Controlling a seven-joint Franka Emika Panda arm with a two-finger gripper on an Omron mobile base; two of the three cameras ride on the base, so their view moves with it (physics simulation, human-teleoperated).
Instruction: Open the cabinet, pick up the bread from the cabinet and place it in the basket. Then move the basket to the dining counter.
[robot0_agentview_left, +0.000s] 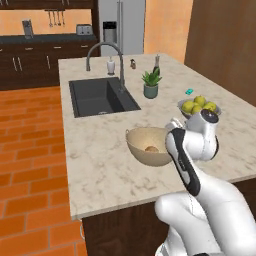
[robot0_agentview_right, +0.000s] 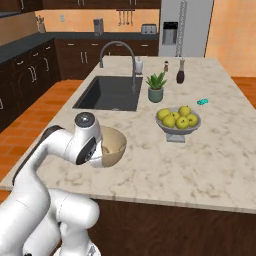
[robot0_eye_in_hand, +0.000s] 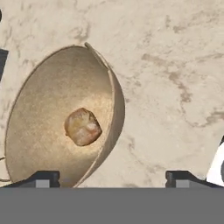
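1. The gripper (robot0_eye_in_hand: 113, 178) is spread wide, jaws apart, clasping nothing.
2. The basket (robot0_eye_in_hand: 114, 105) sits on the dining counter (robot0_eye_in_hand: 175, 65) directly ahead, its near wall between the fingertips.
3. The bread (robot0_eye_in_hand: 82, 127) lies inside, slightly toward the left-hand fingertip.
4. Looks delivered: a straight retreat should clear the rim.

Even, bright, slightly soft rendering

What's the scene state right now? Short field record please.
surface: dining counter, marble, with inset sink
basket: on the counter, near its front edge
bread: inside the basket
hand: open, at the basket's rim, gripping nothing
nearby: fruit bowl, potted plant
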